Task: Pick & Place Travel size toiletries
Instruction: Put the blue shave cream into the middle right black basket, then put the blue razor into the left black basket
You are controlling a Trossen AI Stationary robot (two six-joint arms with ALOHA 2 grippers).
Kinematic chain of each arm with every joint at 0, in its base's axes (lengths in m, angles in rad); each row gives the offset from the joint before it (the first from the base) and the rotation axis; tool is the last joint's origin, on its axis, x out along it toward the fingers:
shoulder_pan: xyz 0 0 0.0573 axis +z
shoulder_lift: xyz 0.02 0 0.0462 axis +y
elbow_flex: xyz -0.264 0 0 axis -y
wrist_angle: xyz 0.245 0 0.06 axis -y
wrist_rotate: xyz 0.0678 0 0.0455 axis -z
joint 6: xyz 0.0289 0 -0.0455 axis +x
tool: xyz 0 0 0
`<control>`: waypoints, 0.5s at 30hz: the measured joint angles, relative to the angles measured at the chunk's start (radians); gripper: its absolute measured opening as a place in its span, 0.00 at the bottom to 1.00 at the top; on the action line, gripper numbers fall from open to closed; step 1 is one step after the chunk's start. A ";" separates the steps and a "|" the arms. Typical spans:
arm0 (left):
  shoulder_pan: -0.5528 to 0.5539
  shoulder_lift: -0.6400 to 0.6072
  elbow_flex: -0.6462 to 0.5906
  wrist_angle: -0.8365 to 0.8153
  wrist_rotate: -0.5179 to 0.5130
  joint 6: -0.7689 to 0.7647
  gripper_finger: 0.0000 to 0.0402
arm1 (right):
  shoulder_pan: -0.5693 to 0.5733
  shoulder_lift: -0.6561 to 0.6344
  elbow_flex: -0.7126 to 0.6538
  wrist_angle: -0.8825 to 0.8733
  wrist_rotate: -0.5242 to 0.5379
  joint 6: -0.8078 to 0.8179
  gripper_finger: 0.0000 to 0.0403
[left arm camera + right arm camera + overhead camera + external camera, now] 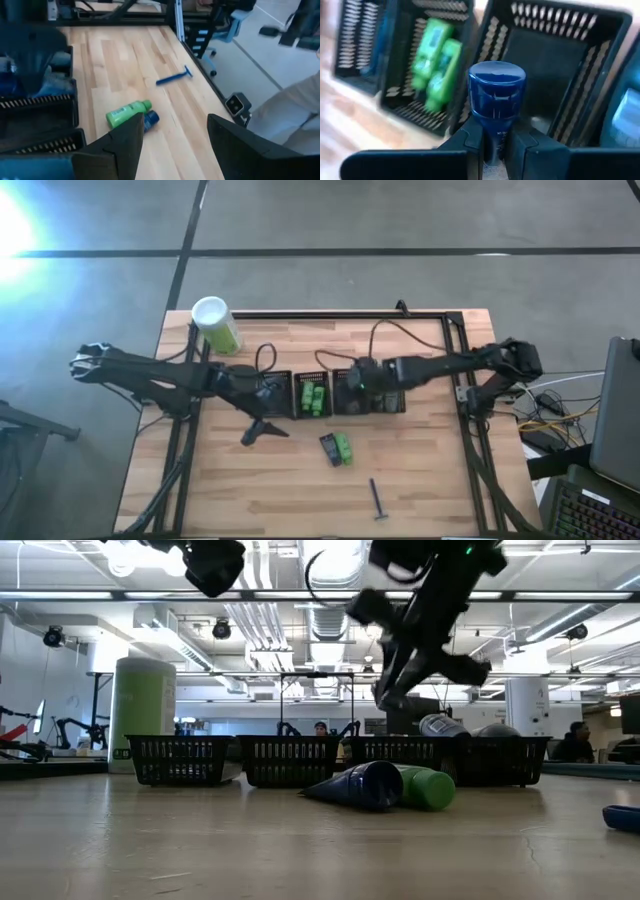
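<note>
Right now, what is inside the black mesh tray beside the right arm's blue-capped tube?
Black mesh tray holds two bright green tubes; anything beneath them is covered. Right gripper grips the blue-capped tube.

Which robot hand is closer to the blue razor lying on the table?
Neither is close; the right looks slightly nearer. The left gripper hangs open over bare wood, off to one side of the blue razor. The right gripper is above the black trays, clamping a blue-capped tube.
</note>
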 joint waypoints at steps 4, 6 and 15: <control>0.000 -0.007 0.000 0.001 -0.006 -0.013 0.55 | -0.067 0.054 0.000 -0.009 -0.068 -0.081 0.12; 0.000 -0.007 -0.001 -0.001 -0.006 -0.025 0.55 | -0.074 0.074 0.000 -0.007 -0.068 -0.103 0.16; 0.000 -0.004 -0.012 0.000 -0.006 -0.043 0.55 | -0.082 0.102 0.032 -0.005 -0.070 -0.146 0.43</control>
